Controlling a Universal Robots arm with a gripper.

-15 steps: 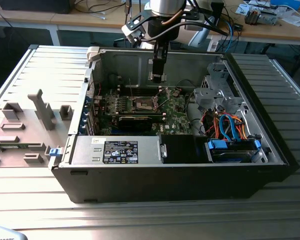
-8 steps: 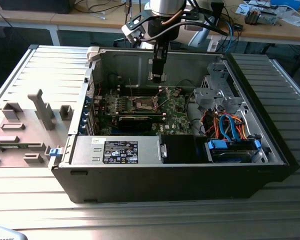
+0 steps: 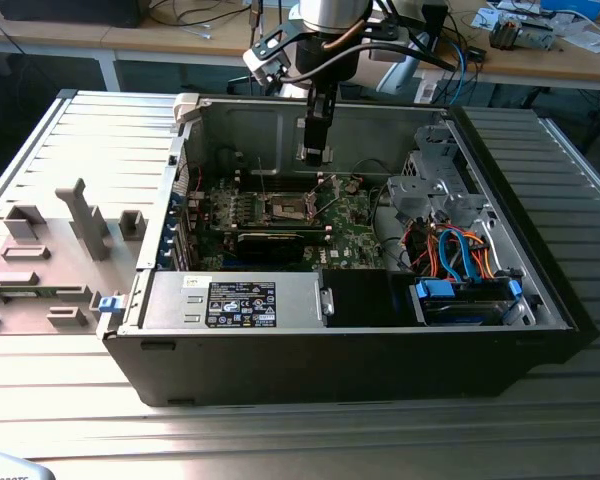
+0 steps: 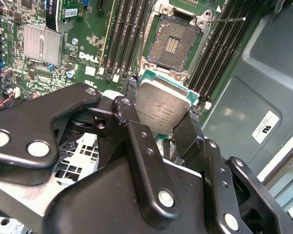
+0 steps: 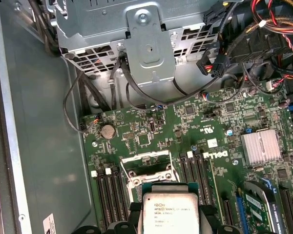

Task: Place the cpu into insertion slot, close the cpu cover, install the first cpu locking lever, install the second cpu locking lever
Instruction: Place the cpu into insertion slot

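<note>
My gripper (image 4: 158, 119) is shut on the cpu (image 4: 162, 109), a flat square chip with a silvery top, pinched at two opposite edges by the black fingers (image 4: 129, 117). The cpu hangs above the green motherboard, just short of the insertion slot (image 4: 173, 44), whose dark centre lies open inside a shiny metal rim. A thin wire lever (image 4: 227, 20) sticks out from one corner of the slot. In the first wrist view the cpu (image 5: 170, 214) covers part of the slot (image 5: 147, 170). In the exterior view the gripper (image 3: 314, 152) hovers inside the open case above the slot (image 3: 288, 207). I cannot tell the cpu cover's position.
Black memory slots (image 4: 124, 34) flank the socket, with a finned heatsink (image 4: 41, 44) further off. A metal drive cage (image 3: 435, 185) and orange and blue cables (image 3: 450, 250) fill the case's right side. The power supply (image 3: 230, 300) sits along the front. Grey fixtures (image 3: 80, 215) stand outside on the left.
</note>
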